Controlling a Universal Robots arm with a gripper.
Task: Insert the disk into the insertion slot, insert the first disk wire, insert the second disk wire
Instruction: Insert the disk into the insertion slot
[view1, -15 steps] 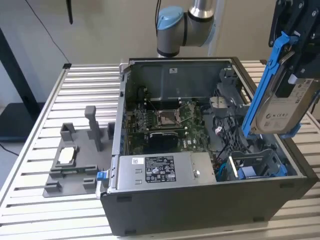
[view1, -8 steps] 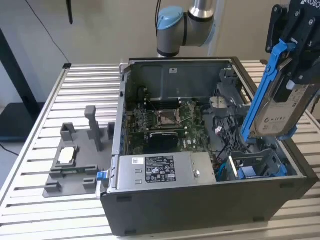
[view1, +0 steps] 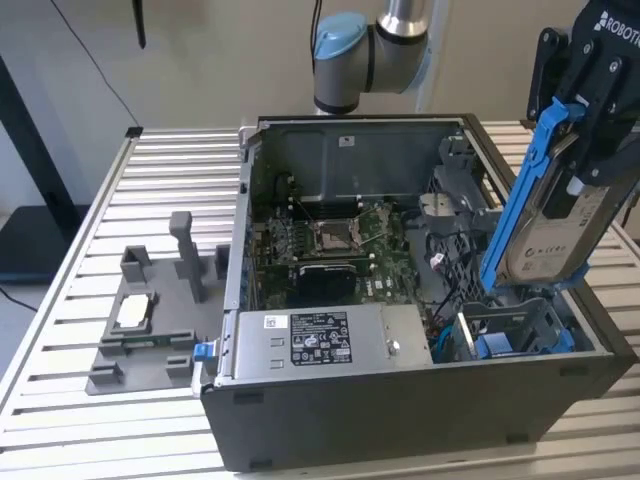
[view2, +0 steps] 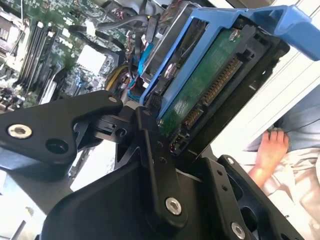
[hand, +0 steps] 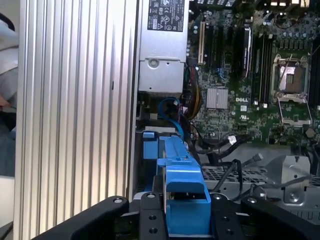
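1. Exterior view: my pincer (view1: 585, 135) is clamped on the disk (view1: 545, 225), gripping its blue frame near the upper end.
2. The disk hangs steeply tilted, with its lower end just above the insertion slot (view1: 510, 335).
3. The slot sits in the near corner of the open computer case (view1: 400, 420), at the exterior view's right.
4. The case stands on the slatted metal surface (view1: 170, 160).
5. In the second wrist view, the disk's green circuit board (view2: 210, 85) faces the camera.
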